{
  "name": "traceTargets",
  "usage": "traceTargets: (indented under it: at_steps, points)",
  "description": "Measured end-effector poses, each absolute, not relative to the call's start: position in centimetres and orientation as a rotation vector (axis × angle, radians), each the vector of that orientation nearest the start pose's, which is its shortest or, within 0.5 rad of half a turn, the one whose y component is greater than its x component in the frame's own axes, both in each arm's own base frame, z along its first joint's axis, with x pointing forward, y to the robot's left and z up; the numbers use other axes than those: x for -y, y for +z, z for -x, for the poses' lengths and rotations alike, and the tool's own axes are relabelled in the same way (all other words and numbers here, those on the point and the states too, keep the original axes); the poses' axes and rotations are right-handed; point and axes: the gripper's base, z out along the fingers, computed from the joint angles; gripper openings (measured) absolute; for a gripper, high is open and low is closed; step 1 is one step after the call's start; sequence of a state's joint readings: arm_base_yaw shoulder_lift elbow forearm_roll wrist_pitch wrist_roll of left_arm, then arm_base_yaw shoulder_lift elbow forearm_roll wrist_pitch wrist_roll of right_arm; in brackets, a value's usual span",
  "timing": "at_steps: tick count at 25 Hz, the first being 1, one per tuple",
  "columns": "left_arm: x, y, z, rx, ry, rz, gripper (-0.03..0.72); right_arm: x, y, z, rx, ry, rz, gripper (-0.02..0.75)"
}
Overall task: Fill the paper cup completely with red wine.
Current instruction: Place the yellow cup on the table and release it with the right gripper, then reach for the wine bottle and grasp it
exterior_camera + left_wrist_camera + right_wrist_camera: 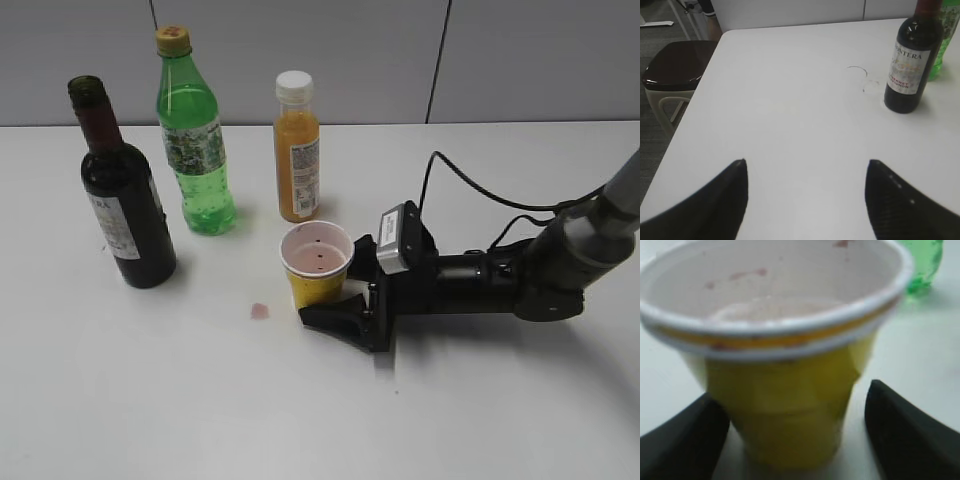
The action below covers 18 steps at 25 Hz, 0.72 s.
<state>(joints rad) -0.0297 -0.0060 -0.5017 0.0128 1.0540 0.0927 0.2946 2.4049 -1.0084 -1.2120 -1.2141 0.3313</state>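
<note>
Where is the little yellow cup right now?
In the exterior view the cup stands mid-table, just in front of the orange juice bottle, between the open fingers of the right gripper.

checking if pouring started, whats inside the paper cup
No wine: the paper cup shows a pinkish-white inside with a few reddish spots. In the right wrist view, its near wall hides part of the bottom.

An office or lab: white table (790, 100), grey partition panels (300, 50), grey carpet and a brown stool (672, 65).
</note>
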Motion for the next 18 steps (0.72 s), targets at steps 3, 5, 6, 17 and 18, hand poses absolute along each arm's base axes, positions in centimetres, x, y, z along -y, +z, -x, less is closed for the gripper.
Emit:
traceTargets:
  at_steps: [3, 5, 6, 17, 18]
  points:
    - [-0.1, 27.8, 0.6, -2.026, 0.055, -0.124, 0.554, -16.4, 2.8, -31.4, -1.555, 1.037, 1.227, 0.638]
    - [-0.1, 27.8, 0.6, -2.026, 0.055, -0.124, 0.554, -15.4, 3.2, -31.2, -1.565, 1.032, 1.226, 0.633]
    - [-0.1, 27.8, 0.6, -2.026, 0.055, -0.124, 0.554, -14.9, 3.4, -31.2, -1.571, 1.025, 1.218, 0.631]
    - [-0.1, 27.8, 0.6, -2.026, 0.055, -0.124, 0.554, -9.9, 8.4, -31.6, -1.615, 0.805, 1.155, 0.611]
    - [-0.1, 27.8, 0.6, -2.026, 0.055, -0.124, 0.554, -9.4, 9.2, -31.9, -1.606, 0.771, 1.151, 0.610]
